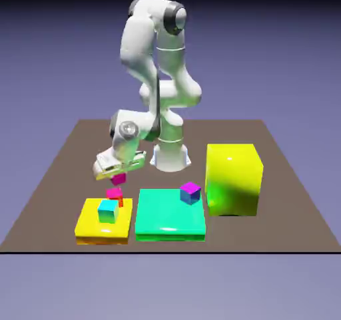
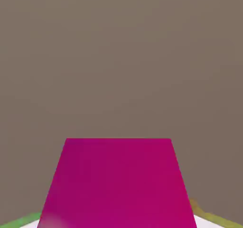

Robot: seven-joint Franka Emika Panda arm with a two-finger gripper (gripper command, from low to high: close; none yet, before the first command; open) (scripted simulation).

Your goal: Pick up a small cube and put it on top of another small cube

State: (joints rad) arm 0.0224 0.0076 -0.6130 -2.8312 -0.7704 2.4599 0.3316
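Hand view: a magenta cube (image 2: 117,182) fills the lower middle, large and square-on, with bare brown table (image 2: 118,56) beyond it; the cube hides my fingertips.
My tool (image 1: 118,176): closed on the magenta cube, holding it off the table, tilted down toward the exterior view's left.
Where the cube is: in the air, just above and behind the yellow slab (image 1: 88,222), not yet over any other cube.
Possible targets: a cyan cube (image 1: 108,211) sits on the yellow slab, with a small red-pink cube (image 1: 114,194) touching or just behind it; I cannot tell which. A purple cube (image 1: 190,192) sits on the green slab (image 1: 166,220).
Why held high: I judge the lift gives clearance over the cubes below before I set down.
Other things: a large yellow block (image 1: 233,179) stands well apart, at the exterior view's right.
Next, as I judge: centre over the cyan cube, then lower.
Risk: the red-pink cube beside it crowds my fingers.
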